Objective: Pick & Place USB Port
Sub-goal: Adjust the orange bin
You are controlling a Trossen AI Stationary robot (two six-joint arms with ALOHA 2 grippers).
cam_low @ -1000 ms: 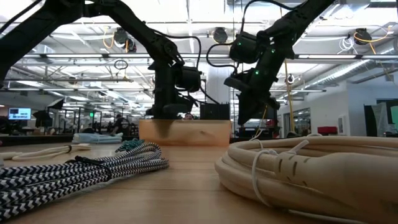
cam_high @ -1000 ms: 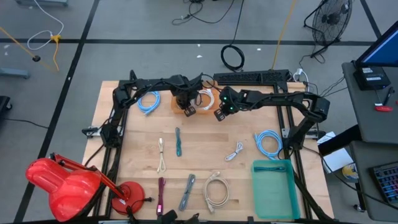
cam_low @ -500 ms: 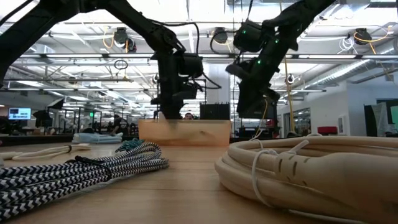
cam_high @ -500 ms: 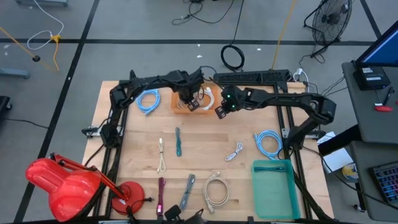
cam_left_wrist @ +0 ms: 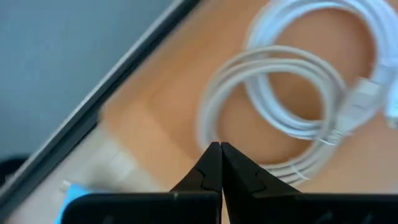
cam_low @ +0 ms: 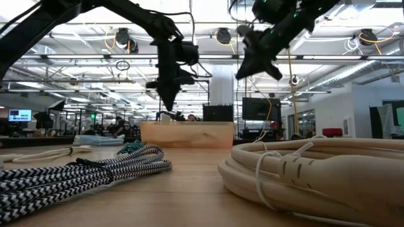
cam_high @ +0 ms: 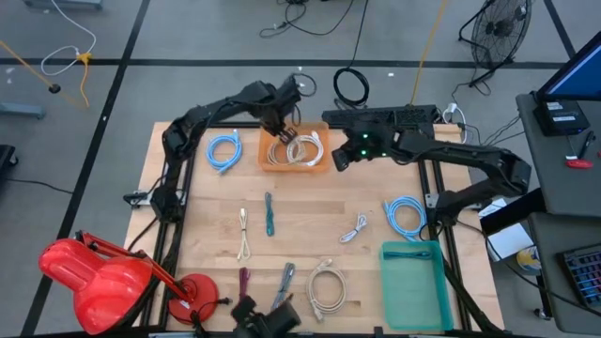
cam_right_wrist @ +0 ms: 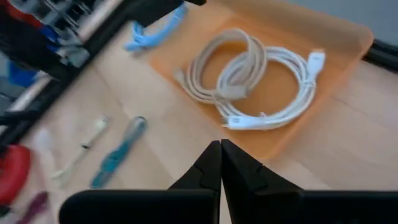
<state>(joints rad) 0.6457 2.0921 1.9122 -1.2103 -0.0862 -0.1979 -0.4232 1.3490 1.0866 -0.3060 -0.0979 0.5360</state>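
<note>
Robotics lab, open hall, ceiling trusses (cam_low: 353,60), floor fan (cam_high: 498,26)

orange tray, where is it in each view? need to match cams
High: orange tray at the table's far middle, between the two grippers.
Low: its side wall shows centre, on the far table edge.
Left wrist: fills the middle, white cables inside.
Right wrist: upper middle, beyond the shut fingers.
Shared landmark: the white cable coils lying in the tray.
</note>
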